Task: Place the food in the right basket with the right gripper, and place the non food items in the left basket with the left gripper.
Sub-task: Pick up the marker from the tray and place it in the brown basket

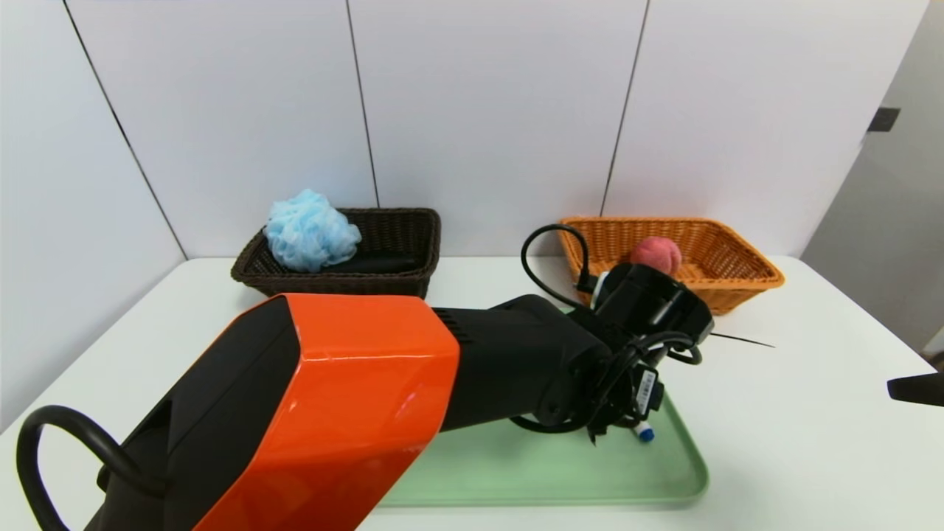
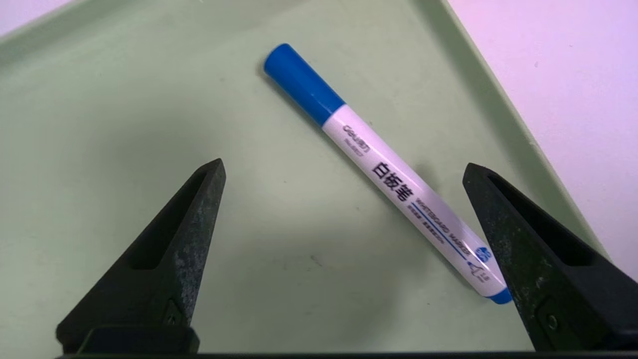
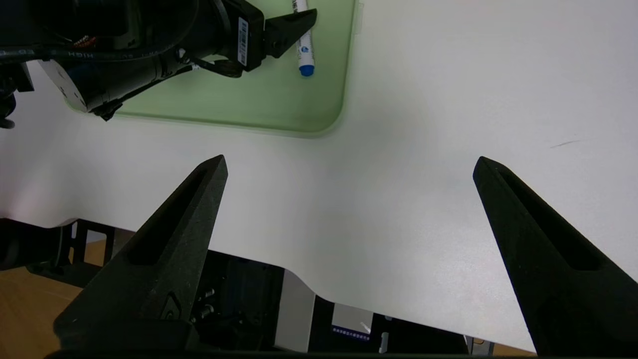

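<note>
Two grippers: both open, holding nothing
left gripper (image 2: 344, 169): above tray (image 2: 99, 99), marker (image 2: 389, 179) between its fingers, nearer one
right gripper (image 3: 349, 164): over bare table (image 3: 448, 99), apart from tray
peach (image 1: 655, 254): orange basket (image 1: 745, 273)
pouf (image 1: 310, 230), cloth (image 1: 380, 264): brown basket (image 1: 413, 284)

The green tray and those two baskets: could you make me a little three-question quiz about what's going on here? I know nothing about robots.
1. True or false: the peach lies in the orange-tan basket.
2. Which item is left on the green tray? A) blue mesh pouf B) white marker with a blue cap C) folded black cloth
3. Fill in: the left gripper hangs over the marker with its fingers ____.

Key
1. True.
2. B. The pouf and black cloth are in the dark brown basket.
3. Open; the marker lies between them, not gripped. The right gripper, also open, is parked over bare table.
</note>
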`<state>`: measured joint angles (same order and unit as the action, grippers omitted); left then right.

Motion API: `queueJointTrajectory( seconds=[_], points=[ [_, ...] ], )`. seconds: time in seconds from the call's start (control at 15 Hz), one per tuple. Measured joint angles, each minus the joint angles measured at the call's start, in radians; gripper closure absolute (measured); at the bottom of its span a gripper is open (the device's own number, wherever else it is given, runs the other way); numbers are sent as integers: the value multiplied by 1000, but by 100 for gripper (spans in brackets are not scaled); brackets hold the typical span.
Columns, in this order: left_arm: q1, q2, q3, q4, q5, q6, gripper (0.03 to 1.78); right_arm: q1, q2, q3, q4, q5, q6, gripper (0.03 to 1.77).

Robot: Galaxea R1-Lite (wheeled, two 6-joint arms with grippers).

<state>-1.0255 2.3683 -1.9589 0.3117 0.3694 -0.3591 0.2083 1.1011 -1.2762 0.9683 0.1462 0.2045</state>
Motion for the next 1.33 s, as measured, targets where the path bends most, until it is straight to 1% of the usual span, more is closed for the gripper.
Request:
queueJointTrajectory(
  seconds=[0.13, 0.33, 0.6, 0.8, 1.07, 1.27, 1.33],
  points=[
    [8, -1, 0, -3, 29, 39, 12, 3, -3, 0, 2, 0, 0, 10],
    [11, -1, 0, -1, 30, 66, 12, 6, -2, 1, 2, 0, 0, 10],
    [15, -6, 0, 0, 24, 56, 12, 7, 0, -1, 2, 0, -1, 10],
    [15, -35, 0, 16, 8, 19, 12, 7, -1, -1, 3, 0, -1, 10],
    [15, -59, 0, 82, -96, -59, 12, 7, -4, 0, 3, 0, 0, 10],
    [31, -63, 0, 103, -204, -118, 12, 7, -5, 1, 3, 0, 0, 10],
    [36, -63, 0, 102, -214, -121, 12, 7, -5, 1, 3, 0, 0, 10]
  ],
)
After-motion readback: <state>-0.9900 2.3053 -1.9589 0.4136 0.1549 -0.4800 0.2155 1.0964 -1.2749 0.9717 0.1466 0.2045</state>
